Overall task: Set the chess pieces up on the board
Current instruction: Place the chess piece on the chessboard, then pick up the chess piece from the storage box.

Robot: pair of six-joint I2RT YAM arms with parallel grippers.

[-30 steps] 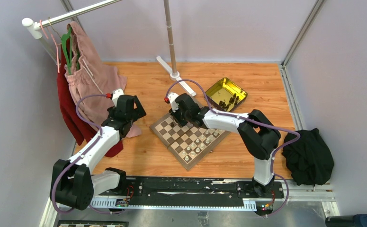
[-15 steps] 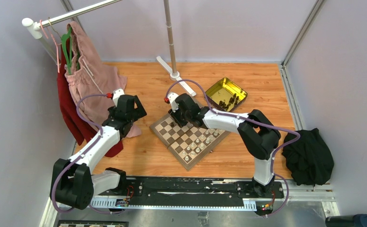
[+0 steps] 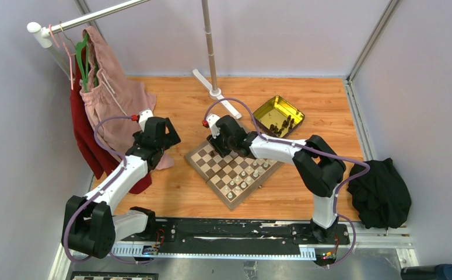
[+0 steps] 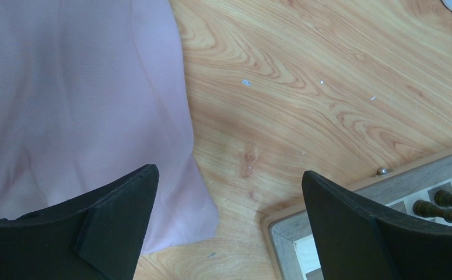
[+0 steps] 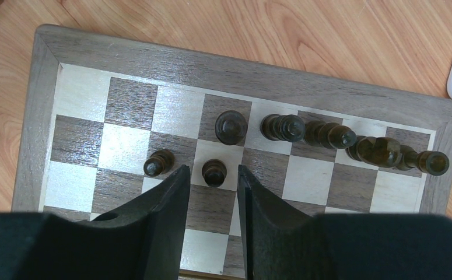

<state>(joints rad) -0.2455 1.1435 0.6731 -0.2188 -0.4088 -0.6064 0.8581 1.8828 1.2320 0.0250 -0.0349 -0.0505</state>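
Note:
The board lies tilted on the wooden floor. On its far side stand several dark chess pieces; two dark pawns stand one row nearer. Pale chess pieces line its near side. My right gripper is open low over the board. One dark pawn stands upright between its fingertips, with a gap on each side. My left gripper is wide open and holds nothing. It hangs over bare floor between a pink cloth and the board's corner.
A yellow-gold tin holding dark pieces sits behind the board on the right. Pink and red garments hang from a rail at the left. A white pole base stands at the back. A black cloth lies at the right.
The right gripper's jaws have spread away from the pawn. In the top view neither arm has visibly shifted, and the pieces stay put.

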